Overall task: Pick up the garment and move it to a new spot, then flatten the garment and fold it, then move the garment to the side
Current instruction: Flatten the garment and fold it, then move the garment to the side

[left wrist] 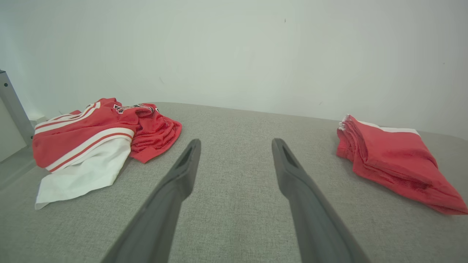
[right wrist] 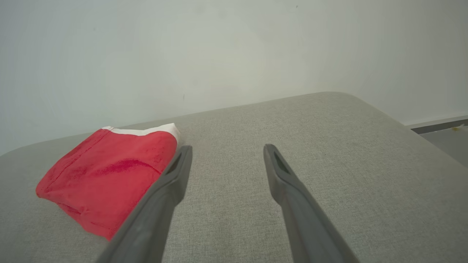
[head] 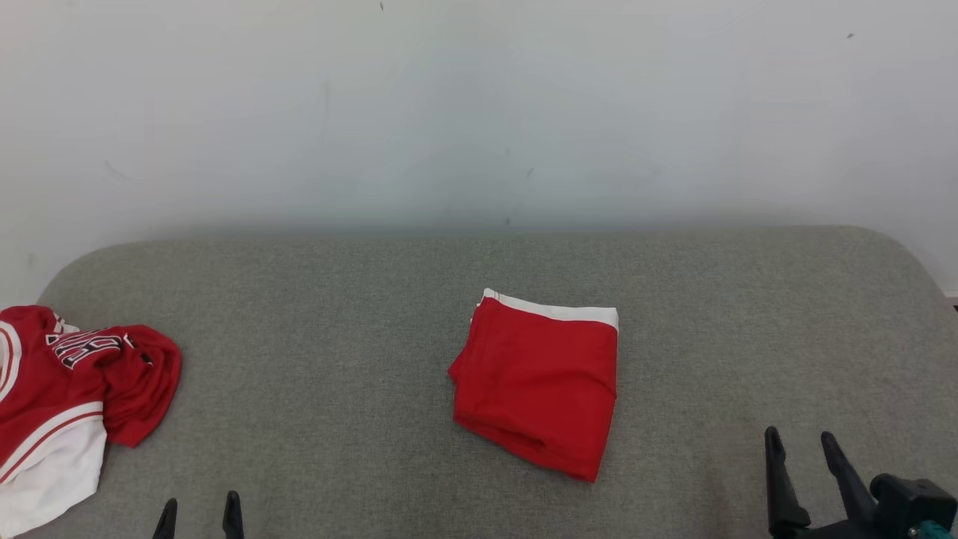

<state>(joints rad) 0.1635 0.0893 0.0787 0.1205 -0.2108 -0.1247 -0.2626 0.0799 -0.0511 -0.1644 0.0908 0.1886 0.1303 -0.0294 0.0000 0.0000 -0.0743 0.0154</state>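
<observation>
While both pairs of long dark fingers stand spread with nothing between them, the left gripper and the right gripper sit low over the near side of the grey woven-fabric padded surface. Neither touches cloth.

Left wrist view: left gripper is wide apart, with bare grey fabric between and ahead of the fingers. Right wrist view: right gripper is the same, with bare fabric ahead.

The folded red garment with a white band along its far edge lies flat between the two grippers, nearer the right one. It is ahead and left of the right gripper, apart from it. It is ahead and well to the right of the left gripper. From the left wrist its stacked fold edges face the gripper. From the right wrist its near corner sits just left of the left finger.

The crumpled red-and-white striped jersey lies ahead and left of the left gripper, near the surface's left edge, well apart from the folded piece. It also shows in the left wrist view.

Open grey fabric runs between the two cloths and right of the folded one. The surface's far edge meets the plain white wall, and its far corners are rounded. Right of the right gripper the surface curves off at a rounded corner.
</observation>
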